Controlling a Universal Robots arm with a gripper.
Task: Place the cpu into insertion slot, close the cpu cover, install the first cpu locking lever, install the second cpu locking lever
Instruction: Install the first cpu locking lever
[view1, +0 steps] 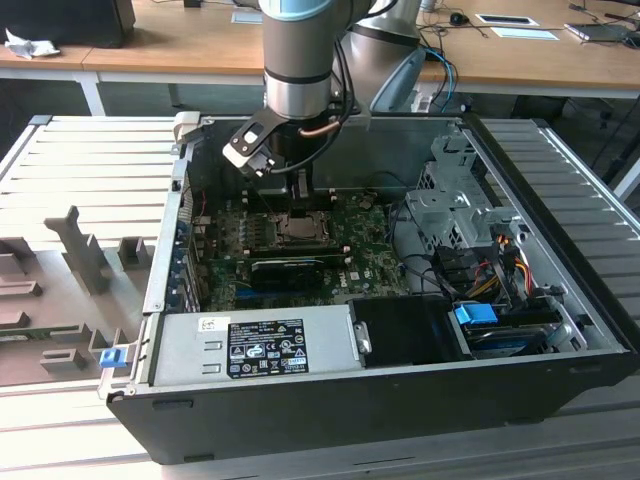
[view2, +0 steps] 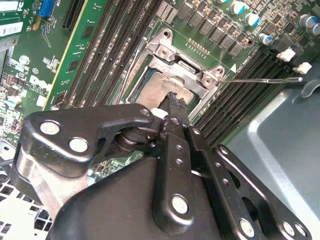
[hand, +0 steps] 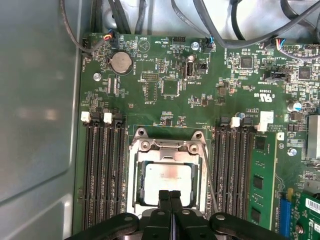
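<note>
Inside the open computer case (view1: 400, 410), the gripper (hand: 170, 195) is hovering clenched, empty, over the cpu (hand: 167, 177), likely light, stiff, fragile, best held by its edges.

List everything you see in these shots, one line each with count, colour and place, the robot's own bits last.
computer case: one, black, open, on the grey slatted table
motherboard: one, green, on the case floor
cpu cover: one, grey metal, mid-motherboard
cpu: one, silvery, inside the cover's cut-out
wire levers: two, thin metal, beside the cover
memory slots: two banks, black, flanking the cpu
coin battery: one, silver, on the motherboard
long card: one, black, near the cpu
power supply: one, grey, along the case's near wall
cables: several, mixed colours, exterior view's right
arm: one, silver and blue, above the motherboard
gripper: one, black, shut, over the cpu's edge
</note>
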